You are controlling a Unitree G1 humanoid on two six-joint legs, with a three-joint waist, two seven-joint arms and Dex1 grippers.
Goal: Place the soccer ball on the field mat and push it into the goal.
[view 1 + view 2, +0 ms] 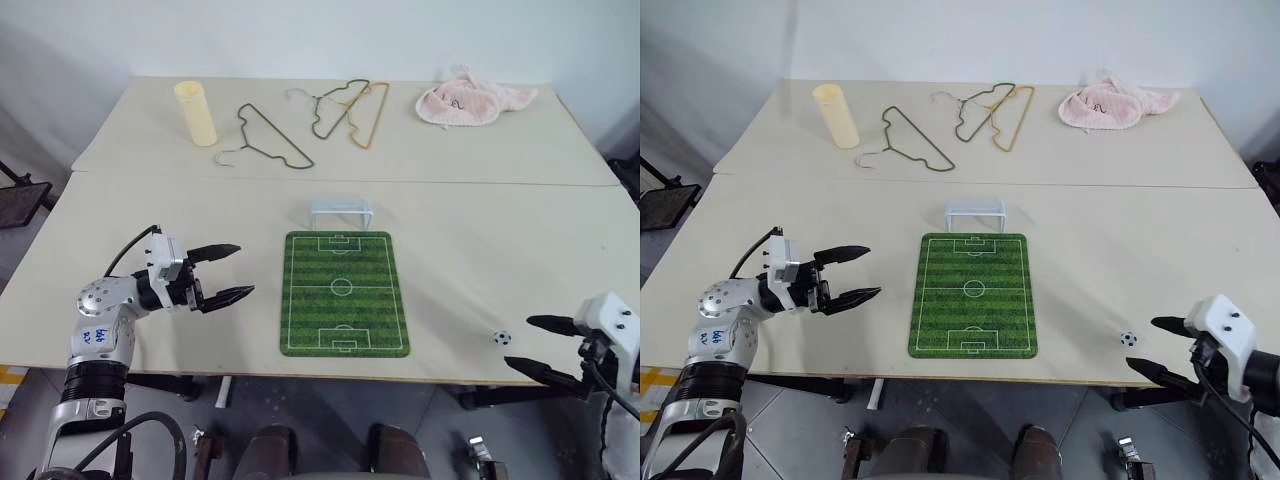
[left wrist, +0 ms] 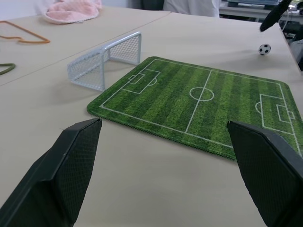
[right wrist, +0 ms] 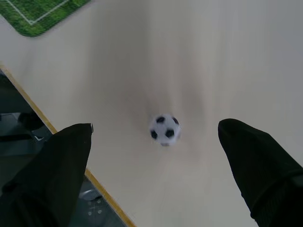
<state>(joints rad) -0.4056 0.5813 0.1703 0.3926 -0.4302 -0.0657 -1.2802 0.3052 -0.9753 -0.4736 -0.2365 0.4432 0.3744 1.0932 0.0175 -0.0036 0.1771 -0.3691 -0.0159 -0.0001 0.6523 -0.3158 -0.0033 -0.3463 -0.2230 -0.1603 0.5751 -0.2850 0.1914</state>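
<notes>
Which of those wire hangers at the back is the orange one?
The orange hanger is the one farthest right, nearest the pink cloth; the other hangers beside it are dark green.
</notes>
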